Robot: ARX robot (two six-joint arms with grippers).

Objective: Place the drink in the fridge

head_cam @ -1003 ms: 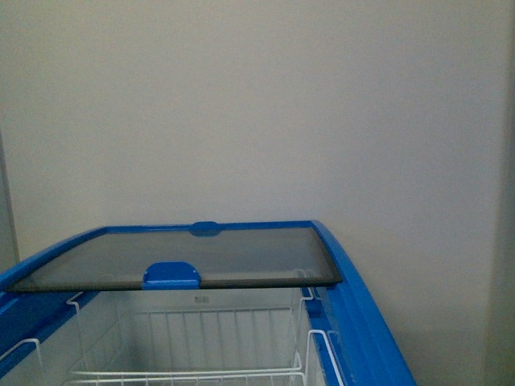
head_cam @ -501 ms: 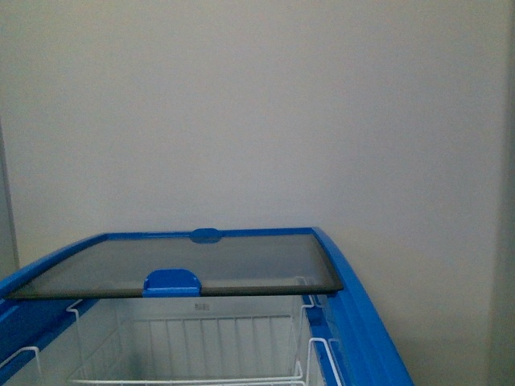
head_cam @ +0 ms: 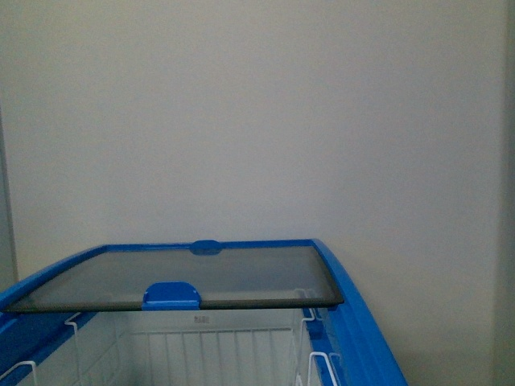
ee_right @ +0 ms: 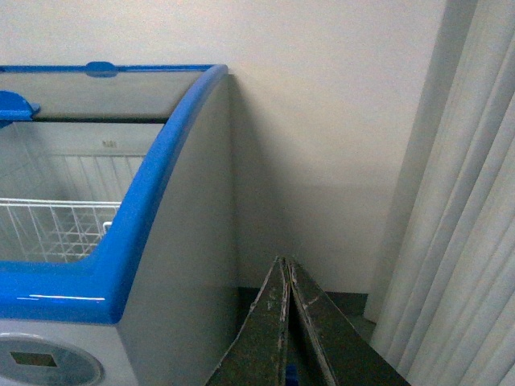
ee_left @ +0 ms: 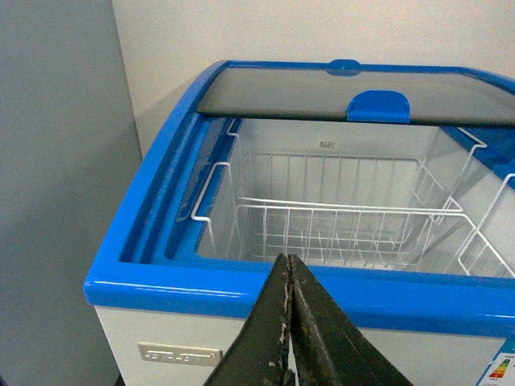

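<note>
The fridge (head_cam: 366, 338) is a white chest freezer with a blue top rim. Its glass lid (head_cam: 185, 277) with blue handles is slid to the back, so the front half stands open over white wire baskets (ee_left: 338, 229). My left gripper (ee_left: 287, 259) is shut with nothing in it, just in front of the fridge's blue front rim (ee_left: 241, 289). My right gripper (ee_right: 285, 261) is shut and empty, beside the fridge's right side wall (ee_right: 189, 265), over the floor. The drink is out of view.
A plain wall (head_cam: 257, 112) rises behind the fridge. A grey panel (ee_left: 56, 177) stands to its left. Pale vertical curtains (ee_right: 459, 225) hang to the right of the right gripper, with a narrow floor gap between them and the fridge.
In the front view the fridge has sunk lower in the picture, showing less of its baskets. The lid has not moved on the fridge.
</note>
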